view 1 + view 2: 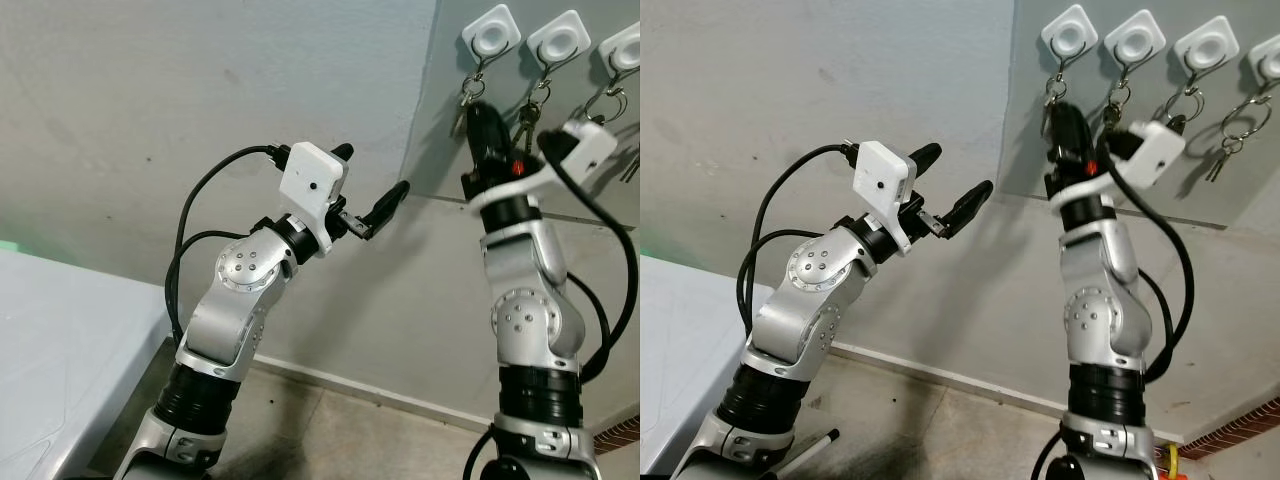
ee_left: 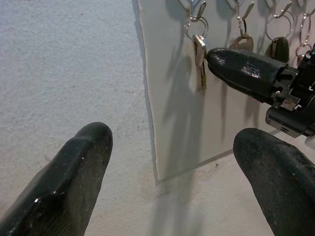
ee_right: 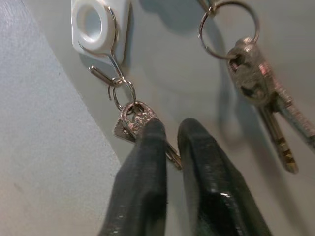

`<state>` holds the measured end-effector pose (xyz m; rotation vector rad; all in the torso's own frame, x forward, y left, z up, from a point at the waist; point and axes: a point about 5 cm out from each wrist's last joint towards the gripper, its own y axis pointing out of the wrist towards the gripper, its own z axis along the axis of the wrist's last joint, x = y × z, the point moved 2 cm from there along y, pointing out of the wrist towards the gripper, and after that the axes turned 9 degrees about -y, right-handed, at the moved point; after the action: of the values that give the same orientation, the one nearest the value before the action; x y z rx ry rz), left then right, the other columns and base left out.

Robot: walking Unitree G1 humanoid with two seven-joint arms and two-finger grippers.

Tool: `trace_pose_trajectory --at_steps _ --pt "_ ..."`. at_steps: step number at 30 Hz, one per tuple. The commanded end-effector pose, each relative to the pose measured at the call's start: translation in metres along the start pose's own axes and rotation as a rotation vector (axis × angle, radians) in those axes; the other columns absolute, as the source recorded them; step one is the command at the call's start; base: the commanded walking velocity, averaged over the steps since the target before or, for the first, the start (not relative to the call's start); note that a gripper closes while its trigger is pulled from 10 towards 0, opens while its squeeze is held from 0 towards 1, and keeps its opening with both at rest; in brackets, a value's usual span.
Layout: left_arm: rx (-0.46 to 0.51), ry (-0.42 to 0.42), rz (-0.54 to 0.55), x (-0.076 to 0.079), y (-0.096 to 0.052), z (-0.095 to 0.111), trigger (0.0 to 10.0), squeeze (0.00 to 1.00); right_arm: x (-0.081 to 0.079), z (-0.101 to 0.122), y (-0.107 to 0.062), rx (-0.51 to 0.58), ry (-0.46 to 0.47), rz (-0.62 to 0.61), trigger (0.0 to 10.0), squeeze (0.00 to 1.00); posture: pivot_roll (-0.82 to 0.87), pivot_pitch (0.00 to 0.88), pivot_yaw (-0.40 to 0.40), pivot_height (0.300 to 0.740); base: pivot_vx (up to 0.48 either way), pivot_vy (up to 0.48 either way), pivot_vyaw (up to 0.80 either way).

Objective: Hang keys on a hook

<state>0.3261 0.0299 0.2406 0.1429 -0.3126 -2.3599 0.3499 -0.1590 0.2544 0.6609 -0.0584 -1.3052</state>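
Silver keys — ringed, hanging on hook.

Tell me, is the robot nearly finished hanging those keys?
Nearly, it seems. The key ring already hangs on the leftmost hook. The right gripper has let go of those keys, so drawing back is what's left. The left gripper waits open beside the board. Other hooks already carry keys.

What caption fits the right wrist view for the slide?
Right gripper at small silver keys, whose wire ring hangs on a white square wall hook; a second key bunch hangs alongside.
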Motion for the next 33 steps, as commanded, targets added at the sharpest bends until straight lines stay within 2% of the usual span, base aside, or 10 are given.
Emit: trace_pose_trajectory --at_steps 1,11,18,19,21,22,23,30,31,33 --pt "0.014 0.008 0.004 -0.002 -0.003 0.004 10.0 0.0 -0.003 -0.004 -0.002 -0.007 -0.013 0.02 10.0 1.0 -0.05 0.067 0.067 0.74 0.0 0.0 0.0" --pt "-0.111 0.076 0.061 -0.015 -0.02 -0.037 10.0 0.0 0.008 -0.045 -0.031 -0.151 -0.088 0.014 10.0 1.0 -0.05 0.06 0.065 0.74 0.0 0.0 0.0" --pt "-0.298 0.02 0.223 -0.035 -0.053 -0.105 10.0 0.0 0.028 -0.116 -0.08 -0.428 -0.212 -0.021 10.0 1.0 -0.05 0.057 0.056 0.74 0.0 0.0 0.0" --pt "-0.324 0.009 0.246 -0.038 -0.059 -0.114 10.0 0.0 0.031 -0.125 -0.088 -0.465 -0.225 -0.024 10.0 0.84 -0.04 0.056 0.055 0.74 0.0 0.0 0.0" --pt "-0.333 0.006 0.251 -0.039 -0.06 -0.117 10.0 0.0 0.032 -0.128 -0.091 -0.478 -0.224 -0.024 10.0 0.84 -0.04 0.056 0.055 0.74 0.0 0.0 0.0" --pt "-0.372 0.006 0.282 -0.042 -0.069 -0.13 10.0 0.0 0.038 -0.139 -0.101 -0.53 -0.229 -0.045 10.0 0.0 -0.05 0.056 0.051 0.74 0.0 0.0 0.0" --pt "-0.439 0.048 0.336 -0.046 -0.084 -0.149 10.0 0.0 0.047 -0.156 -0.121 -0.619 -0.258 -0.073 10.0 0.0 -0.05 0.056 0.049 0.74 0.0 0.0 0.0" --pt "-0.641 0.035 0.409 -0.046 -0.129 -0.198 10.0 0.0 0.065 -0.186 -0.166 -0.835 -0.314 -0.113 10.0 0.0 -0.04 0.047 0.038 0.74 0.0 0.0 0.0" --pt "-0.722 -0.07 0.485 -0.043 -0.152 -0.218 10.0 0.0 0.072 -0.195 -0.186 -0.924 -0.327 -0.15 10.0 0.0 -0.04 0.037 0.028 0.74 0.0 0.0 0.0" --pt "-0.745 -0.095 0.518 -0.043 -0.16 -0.224 10.0 0.0 0.074 -0.198 -0.192 -0.949 -0.323 -0.163 10.0 0.0 -0.04 0.037 0.028 0.74 0.0 0.0 0.0"
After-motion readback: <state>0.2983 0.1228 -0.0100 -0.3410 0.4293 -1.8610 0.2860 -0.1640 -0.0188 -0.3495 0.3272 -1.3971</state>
